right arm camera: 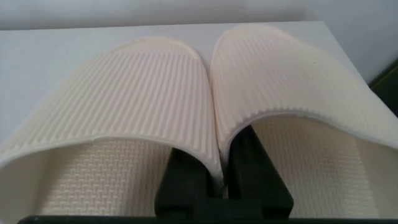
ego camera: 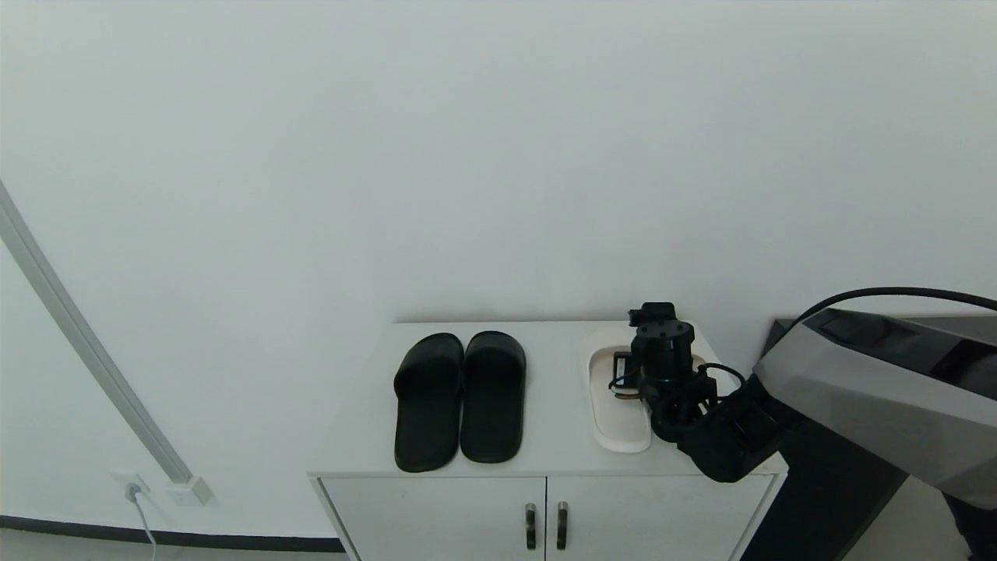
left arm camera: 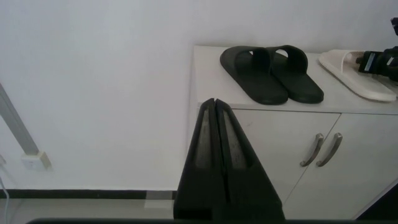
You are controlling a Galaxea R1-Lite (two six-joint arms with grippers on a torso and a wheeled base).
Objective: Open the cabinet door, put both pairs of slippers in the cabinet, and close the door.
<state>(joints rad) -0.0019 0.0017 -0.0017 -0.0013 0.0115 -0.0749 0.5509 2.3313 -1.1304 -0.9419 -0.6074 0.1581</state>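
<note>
Cabinet: doors closed | on top: black slippers, cream slippers | right gripper: finger under each cream strap, pinching pair | left gripper: clenched, empty

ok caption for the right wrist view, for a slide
Right hand pinching the inner edges of the cream slippers, one finger under each strap, on the white cabinet.

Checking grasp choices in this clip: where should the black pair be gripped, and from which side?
Pinch the two touching inner strap walls of the black pair, one finger inside each slipper, coming from the cabinet front, where the open heels face. The pair lies side by side, toes to the wall. The right pincer holds the cream pair likewise.
</note>
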